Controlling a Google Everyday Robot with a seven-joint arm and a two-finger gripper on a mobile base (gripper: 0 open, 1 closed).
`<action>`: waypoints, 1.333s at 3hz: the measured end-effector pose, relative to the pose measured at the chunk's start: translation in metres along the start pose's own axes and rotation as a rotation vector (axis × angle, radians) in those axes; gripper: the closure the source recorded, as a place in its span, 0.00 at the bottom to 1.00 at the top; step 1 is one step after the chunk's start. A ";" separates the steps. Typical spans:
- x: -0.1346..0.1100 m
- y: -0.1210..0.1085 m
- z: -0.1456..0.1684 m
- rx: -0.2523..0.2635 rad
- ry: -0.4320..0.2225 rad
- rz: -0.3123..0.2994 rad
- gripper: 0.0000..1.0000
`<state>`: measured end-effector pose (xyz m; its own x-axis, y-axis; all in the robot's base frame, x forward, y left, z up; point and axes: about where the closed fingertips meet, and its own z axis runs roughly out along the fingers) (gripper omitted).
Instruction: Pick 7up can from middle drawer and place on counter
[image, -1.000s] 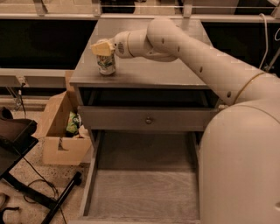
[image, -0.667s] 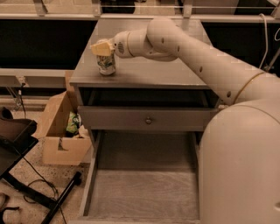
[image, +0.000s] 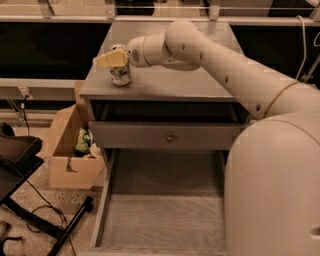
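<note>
The 7up can (image: 120, 75) stands upright on the counter (image: 200, 80), near its front left corner. My gripper (image: 114, 54) is at the can's top, with one yellowish finger (image: 109, 59) in front of it and the other behind. The fingers look wide open and the can rests on the counter. The arm reaches in from the right across the counter. The middle drawer (image: 165, 220) is pulled out below, and its wood-grain floor is bare.
A grey drawer front with a small round knob (image: 170, 136) sits under the counter. An open cardboard box (image: 67, 152) with items inside stands on the speckled floor at the left. A black stand and cables (image: 30, 200) lie beside it. My white base (image: 275, 190) fills the right.
The near finger has shifted a little left and down, away from the can. The can has stayed put and the arm has shifted slightly left.
</note>
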<state>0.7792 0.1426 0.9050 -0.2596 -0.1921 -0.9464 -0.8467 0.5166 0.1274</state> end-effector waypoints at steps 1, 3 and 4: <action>-0.018 -0.004 -0.016 0.023 0.018 -0.002 0.00; -0.096 0.012 -0.186 0.145 -0.065 -0.097 0.00; -0.117 0.061 -0.255 0.235 -0.172 -0.135 0.00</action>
<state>0.6391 -0.0165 1.0991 -0.0529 -0.1382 -0.9890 -0.7326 0.6784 -0.0557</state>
